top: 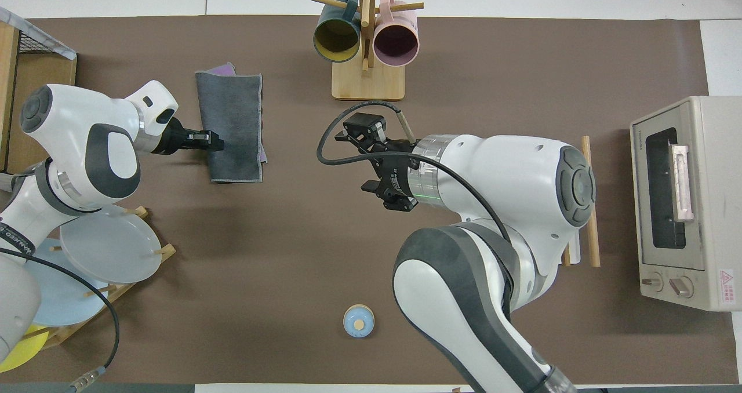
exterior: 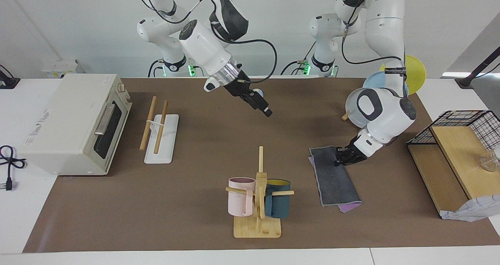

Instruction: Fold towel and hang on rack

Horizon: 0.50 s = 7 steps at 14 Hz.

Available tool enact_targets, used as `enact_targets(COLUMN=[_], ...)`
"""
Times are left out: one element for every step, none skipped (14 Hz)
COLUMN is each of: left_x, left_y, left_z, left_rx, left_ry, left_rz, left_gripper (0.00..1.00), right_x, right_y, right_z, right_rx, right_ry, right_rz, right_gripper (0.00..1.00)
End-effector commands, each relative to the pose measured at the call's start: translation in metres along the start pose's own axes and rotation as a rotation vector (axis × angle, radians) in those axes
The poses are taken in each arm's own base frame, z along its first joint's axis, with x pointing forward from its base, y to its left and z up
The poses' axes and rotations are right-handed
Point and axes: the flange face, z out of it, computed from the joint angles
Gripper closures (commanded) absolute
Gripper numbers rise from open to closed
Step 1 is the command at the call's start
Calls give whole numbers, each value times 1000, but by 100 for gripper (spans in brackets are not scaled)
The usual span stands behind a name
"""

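Toward the left arm's end of the table, the left gripper (exterior: 339,159) is pinching the folded towel (exterior: 334,176) by its edge, ready for lifting toward the rack (exterior: 159,134) by the toaster oven (exterior: 74,122); the right gripper (exterior: 261,106) is waiting wide over bare mat.

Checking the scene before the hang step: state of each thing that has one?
towel: folded, grey face up, flat on the mat, not on the rack.
rack: bare, rods free.
left gripper: shut on the towel's edge.
right gripper: open, waiting over the bare mat.
toaster oven: door closed.
mug tree: upright, a pink and a dark teal mug hung on it.
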Motion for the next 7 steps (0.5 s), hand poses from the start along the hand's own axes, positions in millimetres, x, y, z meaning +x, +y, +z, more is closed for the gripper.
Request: enact_targets(left_x=[2,3,7,12,16,16,16], left_y=[0,2,7,18,35,50,72], left_z=[4,-2,-13,-33,-55,-78,-98], left_rx=[-14,-22,-32,-42,-48,-49,-53], left_ry=[6,-4,-15,-21,-23,-20,-21], left_rz=[-4,-11,-45,-106,-179,-272,-371], left_gripper=[100,100,100,100,100,100,100], right_x=[-2,-2,-2,-1,-1,-1,0], right_y=[5,5,5,5,5,4,4], right_z=[-4,-4,-5,-4,-4,-5,-5], right_rx=[18,20,24,23,24,28,35], right_ry=[-4,-4,-2,-2,-1,1,4], right_rz=[30,31,44,55,58,58,70], right_gripper=[0,0,0,0,0,0,0])
